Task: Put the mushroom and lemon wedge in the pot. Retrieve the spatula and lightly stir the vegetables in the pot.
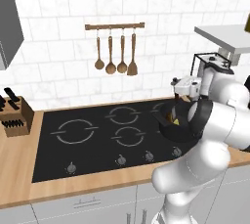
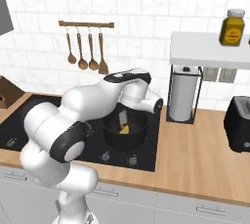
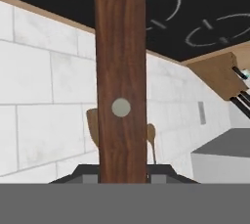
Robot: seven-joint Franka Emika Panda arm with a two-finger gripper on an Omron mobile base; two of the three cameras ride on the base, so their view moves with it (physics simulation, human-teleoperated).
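- While the arm bends over the right end of the hob (image 1: 88,137), the bench (image 2: 195,162) carries everything the stirring needs, and the wall rail of wooden spoons (image 1: 114,26) hangs far off toward 10 o'clock from the work.
- The pot (image 1: 168,131) stands on the hob's near right ring, at about 3 o'clock on the black glass in the left base view. From there the hand sits directly above it, at the pot's 12 o'clock.
- The spatula (image 3: 121,71) is the thing the coming move turns on. Its brown wooden handle runs straight from 6 to 12 o'clock through the hand view, so its long axis follows the line of the hand. In the right base view its lower end reaches down inside the pot's rim, roughly upright. The blade itself is too hidden to tell whether it touches the bottom.
- The hand (image 3: 123,175) is clenched on the spatula's handle, one dark fingertip on either side of the wood, nothing else in its grip.
- The lemon wedge (image 2: 125,129) lies in the pot as a small yellow piece, just at 5 o'clock from the spatula's lower end. A darker speck beside it may be the mushroom, though it is too small to say.
- My reading: both pieces look to be in, and a gentle sweep round the pot is what remains.
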